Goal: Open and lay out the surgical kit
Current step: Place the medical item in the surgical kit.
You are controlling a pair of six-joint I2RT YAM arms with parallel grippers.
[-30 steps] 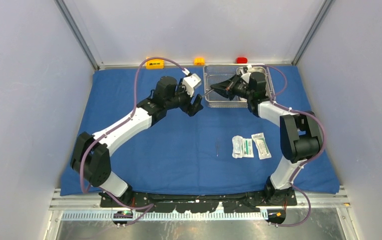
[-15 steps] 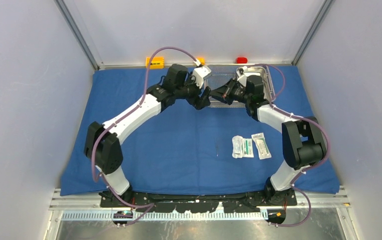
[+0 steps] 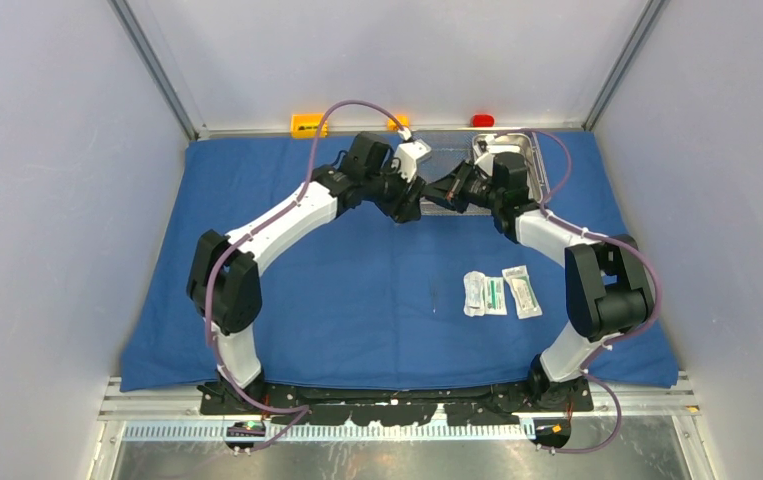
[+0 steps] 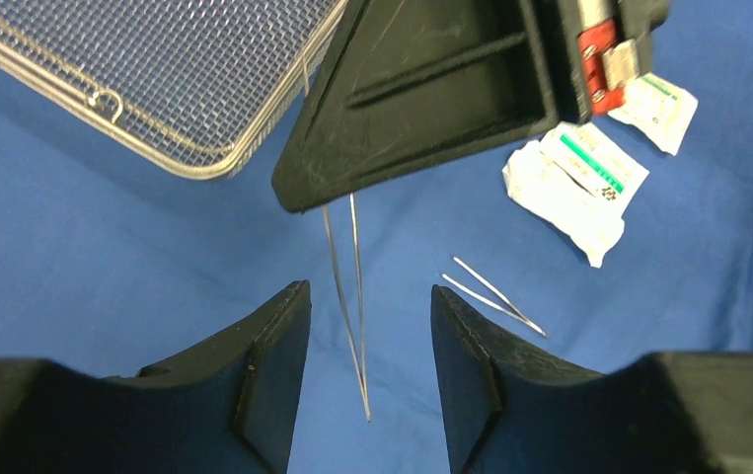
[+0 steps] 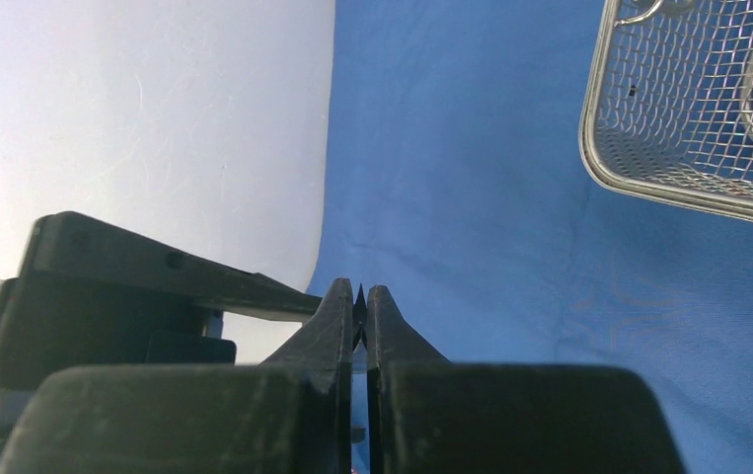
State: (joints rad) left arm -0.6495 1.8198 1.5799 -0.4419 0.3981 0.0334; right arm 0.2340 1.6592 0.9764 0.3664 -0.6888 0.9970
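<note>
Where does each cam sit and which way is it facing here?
Top external: above and behind the bases, looking down on the blue cloth wrap; both arms whole, left gripper and right gripper close together by the steel mesh tray.
Left wrist: on the left arm, looking down between its own open fingers at the right gripper holding forceps.
Right wrist: on the right arm, looking along its shut fingers across the cloth toward the wall.
Shared: both wrist views catch the mesh tray's edge.

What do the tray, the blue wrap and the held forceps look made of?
The tray looks like woven steel wire mesh with a wire rim, shiny. The wrap looks like matte blue fabric, softly creased, possibly nonwoven. The forceps are thin bright metal, probably stainless steel.
</note>
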